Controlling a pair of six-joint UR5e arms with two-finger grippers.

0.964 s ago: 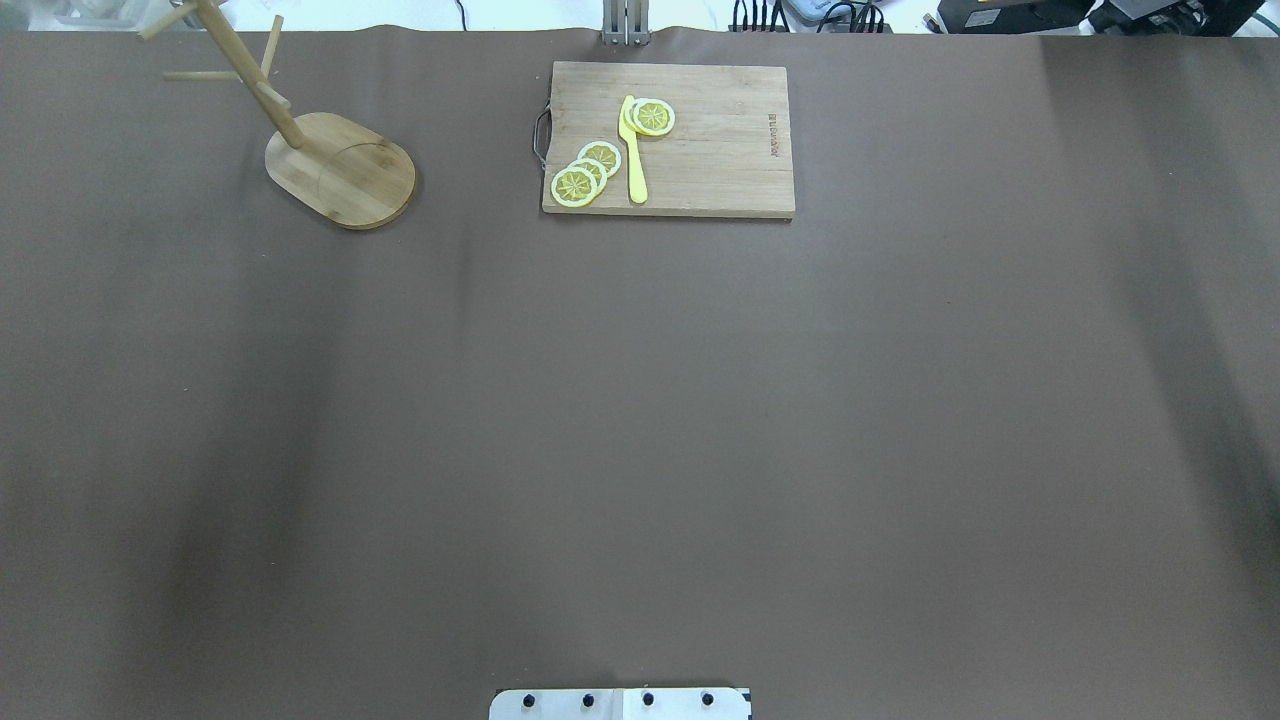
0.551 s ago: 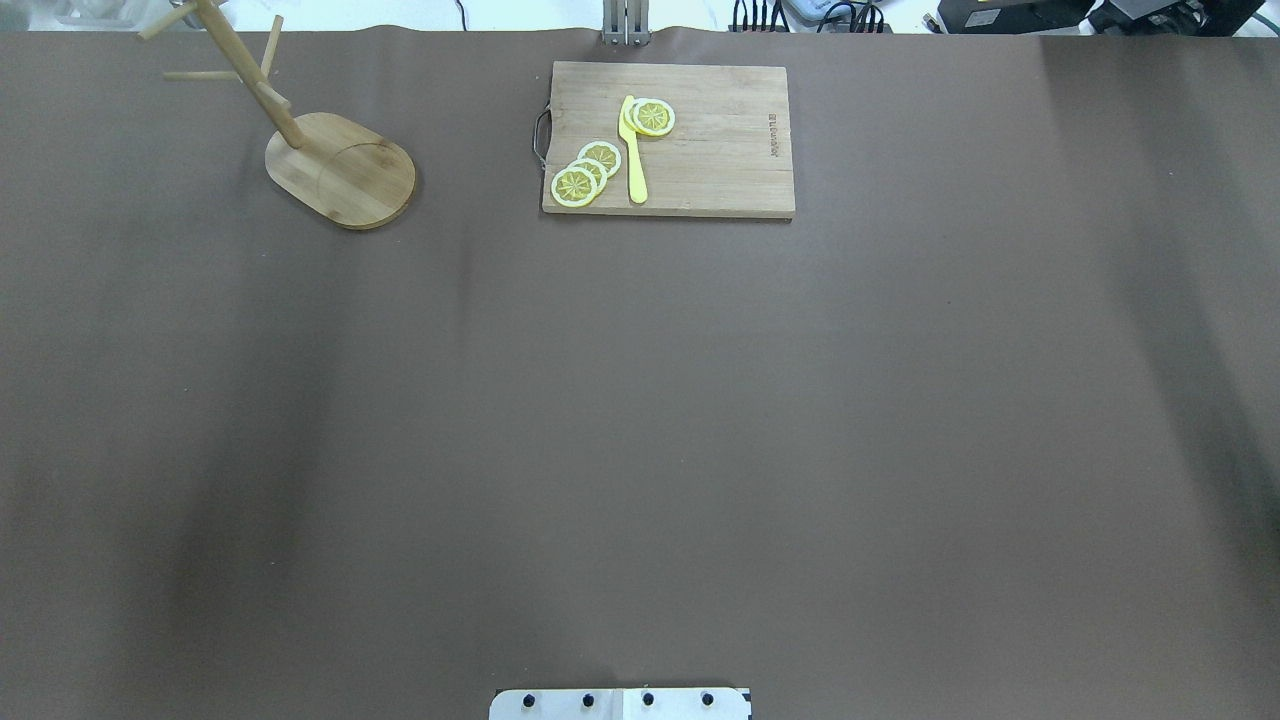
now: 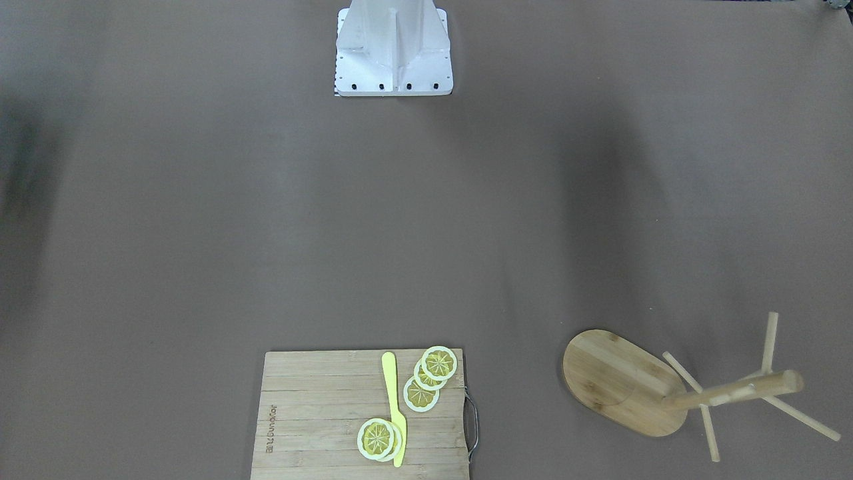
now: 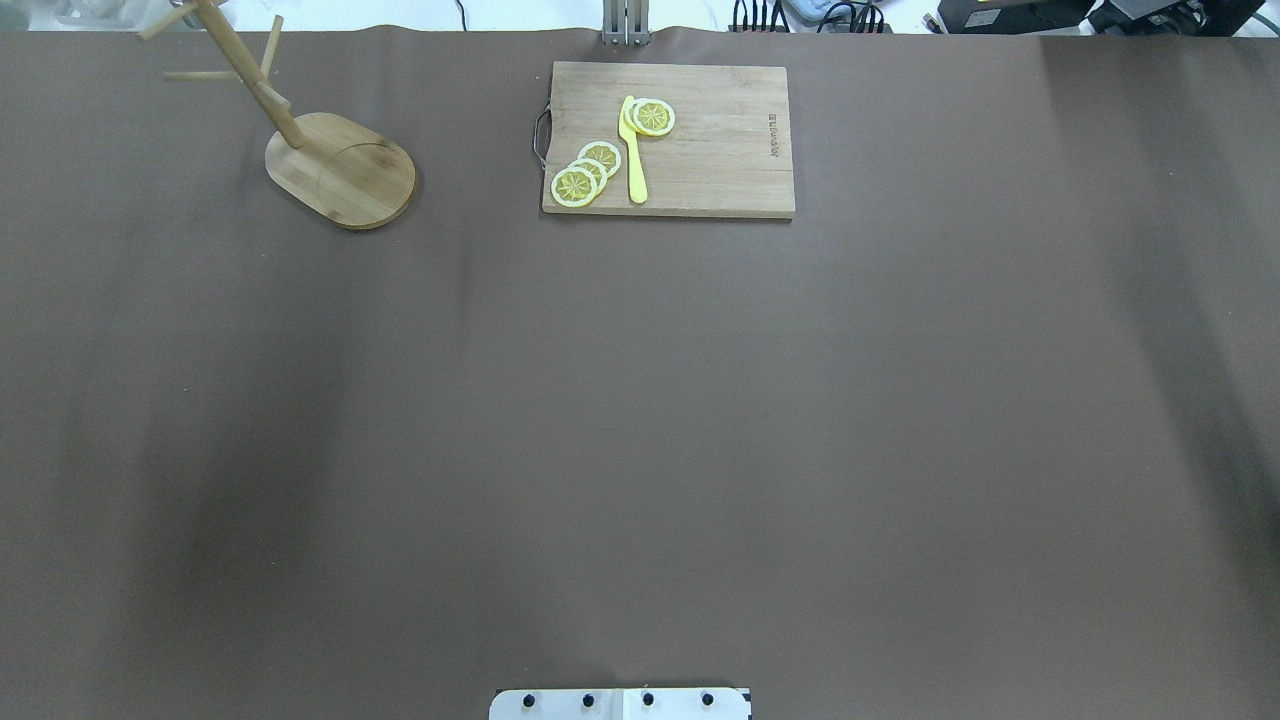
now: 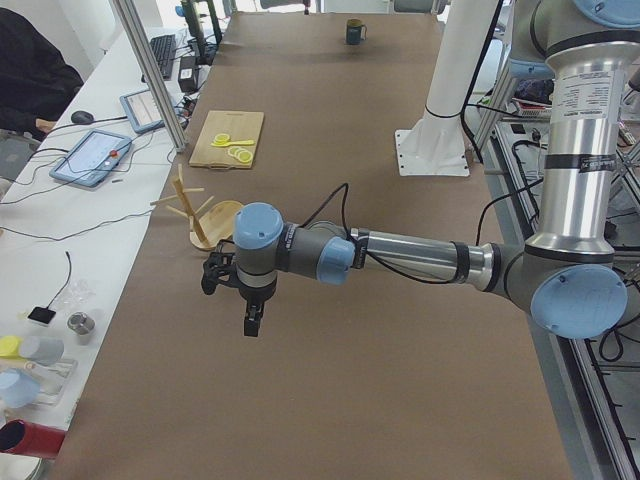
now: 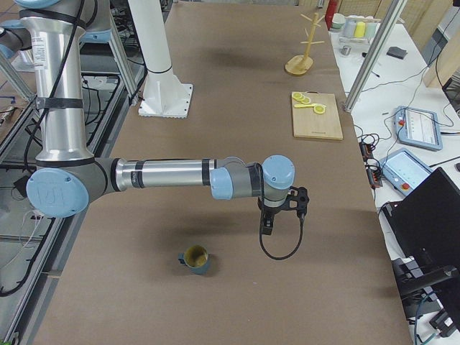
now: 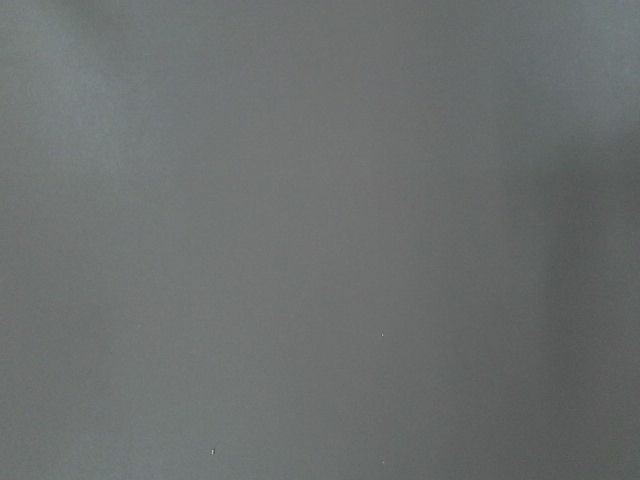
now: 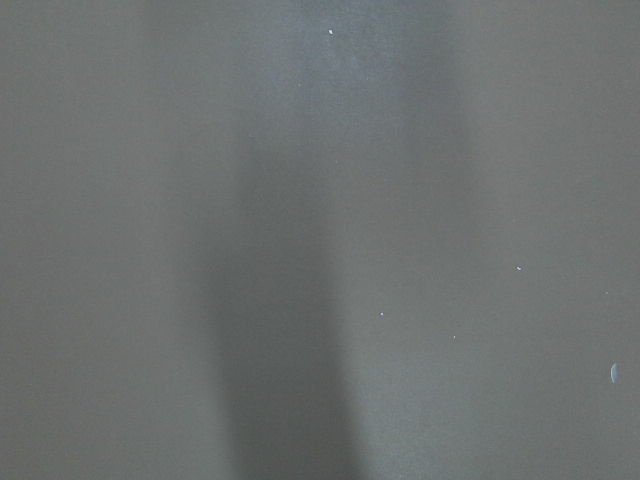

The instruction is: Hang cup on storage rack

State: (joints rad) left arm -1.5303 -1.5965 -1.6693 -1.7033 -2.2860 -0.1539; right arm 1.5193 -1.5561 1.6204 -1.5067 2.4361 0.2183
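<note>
Nothing shifts overhead vs the earlier frames: cutting board (image 4: 668,140) and storage rack (image 4: 340,170) sit where they were. At the robot's right end of the table (image 6: 215,309) the cup (image 6: 195,259) stands upright, untouched. The right gripper (image 6: 266,227) hangs close by, clear of it; claw state can't be told from a side view. Same for the left gripper (image 5: 250,322), which is far from the cup. Rack: far left corner, well apart from the cup. Risk: long carry, likely handover; slip there, or handle knocks a thin peg (image 3: 769,340) and tips the rack.
</note>
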